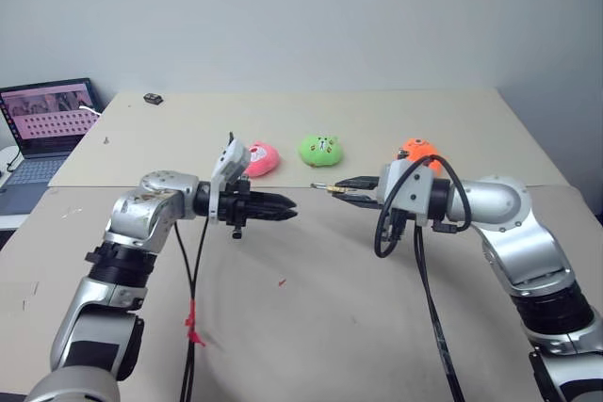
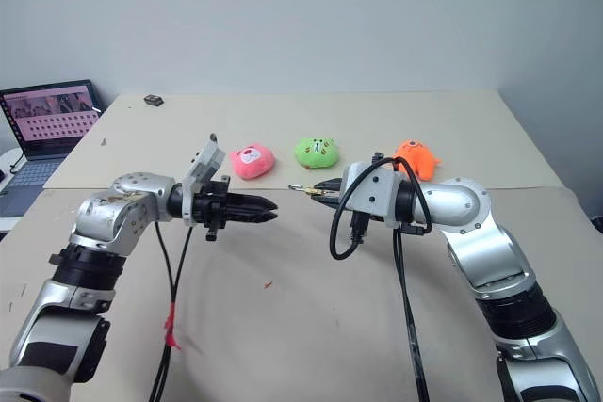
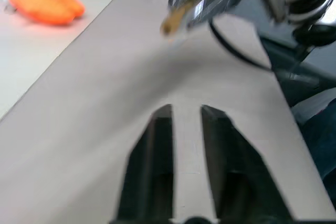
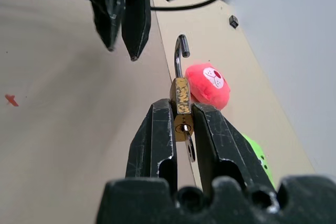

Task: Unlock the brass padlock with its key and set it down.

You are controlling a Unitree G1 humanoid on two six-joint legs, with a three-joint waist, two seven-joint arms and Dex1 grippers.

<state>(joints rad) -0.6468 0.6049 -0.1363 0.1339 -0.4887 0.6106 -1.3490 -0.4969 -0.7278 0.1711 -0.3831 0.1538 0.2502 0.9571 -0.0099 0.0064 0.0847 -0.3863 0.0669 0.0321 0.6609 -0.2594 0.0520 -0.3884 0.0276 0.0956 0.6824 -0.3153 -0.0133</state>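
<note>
Brass padlock (image 4: 182, 107), tiny, gold, hard metal, shackle sprung, silvery key (image 4: 189, 148) jutting out, sits clamped in the right gripper (image 4: 182, 113). Left gripper (image 3: 186, 116) nearby, fingers slightly parted, empty. Looks light and slippery; grab the body.

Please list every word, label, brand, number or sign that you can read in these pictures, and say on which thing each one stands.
No text can be read.
Laptop screen: rows of small pink marks, too small to read.
Brass padlock, held in the right claw: worn surface, no legible stamp.
Pink plush toy: a printed face only, no letters.
</note>
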